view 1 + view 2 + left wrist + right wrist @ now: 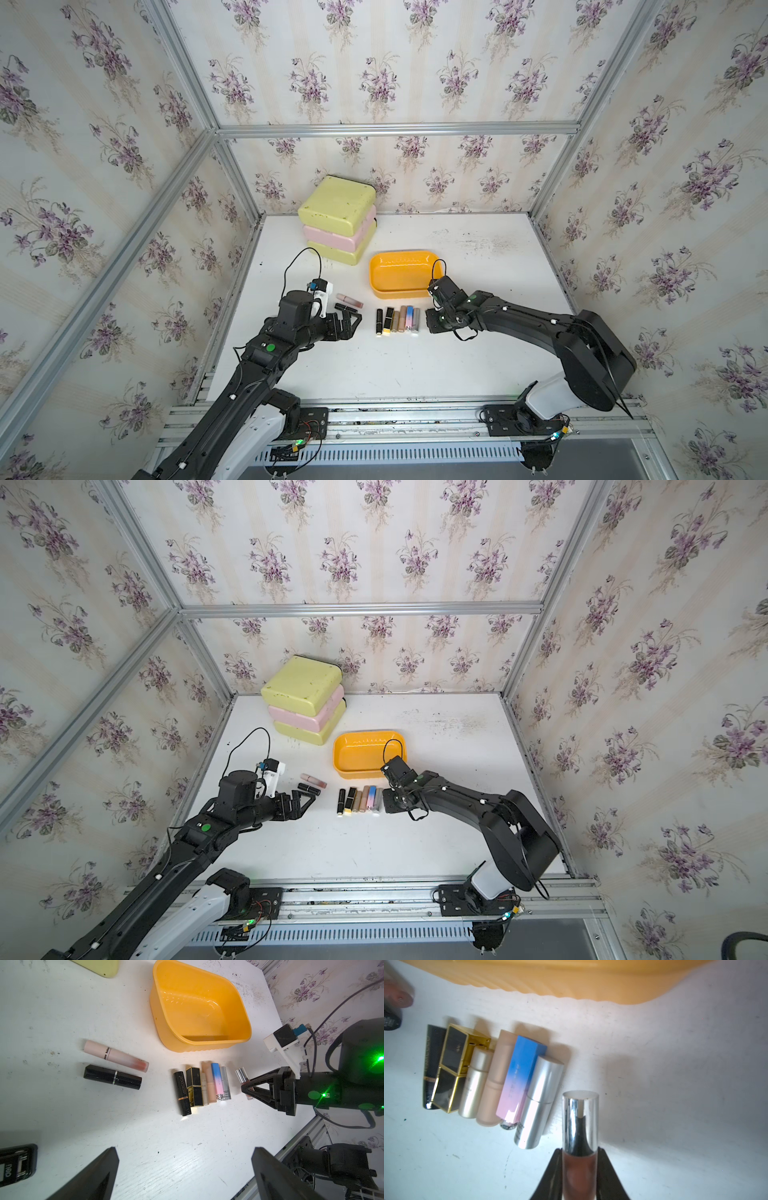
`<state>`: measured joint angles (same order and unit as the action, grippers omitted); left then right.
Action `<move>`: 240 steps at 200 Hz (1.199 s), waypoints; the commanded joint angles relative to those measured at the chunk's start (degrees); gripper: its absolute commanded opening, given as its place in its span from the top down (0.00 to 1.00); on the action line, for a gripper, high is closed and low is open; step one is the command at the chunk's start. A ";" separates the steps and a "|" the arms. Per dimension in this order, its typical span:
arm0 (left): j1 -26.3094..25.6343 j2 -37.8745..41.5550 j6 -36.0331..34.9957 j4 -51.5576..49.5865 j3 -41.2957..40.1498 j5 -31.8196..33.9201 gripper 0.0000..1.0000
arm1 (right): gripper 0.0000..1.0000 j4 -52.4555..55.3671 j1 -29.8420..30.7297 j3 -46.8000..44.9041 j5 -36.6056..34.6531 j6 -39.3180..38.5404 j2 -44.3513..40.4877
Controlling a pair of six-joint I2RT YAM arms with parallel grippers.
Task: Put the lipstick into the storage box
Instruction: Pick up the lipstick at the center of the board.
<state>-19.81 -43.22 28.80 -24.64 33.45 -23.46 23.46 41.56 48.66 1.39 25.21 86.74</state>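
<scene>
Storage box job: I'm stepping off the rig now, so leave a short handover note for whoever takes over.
Right gripper: shut on the chrome-capped lipstick, beside the row of lipsticks.
Left gripper: open, holding nothing.
Storage box: on the table behind the row, nothing in it.
Two more lie apart near the left arm: pink tube, black lipstick.
Done: one lipstick gripped.
Left: carry it into the box, release, then move the others.

White table [457, 365]: storage box [399, 291], lipstick row [397, 320] (six, seemingly), stacked boxes [338, 220].
</scene>
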 commanded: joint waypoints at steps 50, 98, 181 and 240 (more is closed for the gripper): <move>0.08 -4.80 -1.75 7.40 3.16 -9.52 0.00 | 0.84 -0.85 -0.20 -0.68 9.61 -3.64 -7.47; 0.05 -10.14 -3.13 10.25 8.27 -12.49 0.00 | 0.84 -1.39 -3.45 4.63 17.73 -7.51 -7.24; 0.11 -10.66 -1.05 15.74 10.69 -16.62 0.00 | 0.84 -9.09 -13.47 7.10 36.33 -6.73 -10.08; 0.09 -10.46 -1.20 15.81 15.25 -19.29 0.00 | 0.84 -20.05 -14.84 5.82 43.63 -0.18 -11.86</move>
<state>-19.79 -53.67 27.62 -10.98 46.89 -40.66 10.85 26.94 54.59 40.25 21.43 75.18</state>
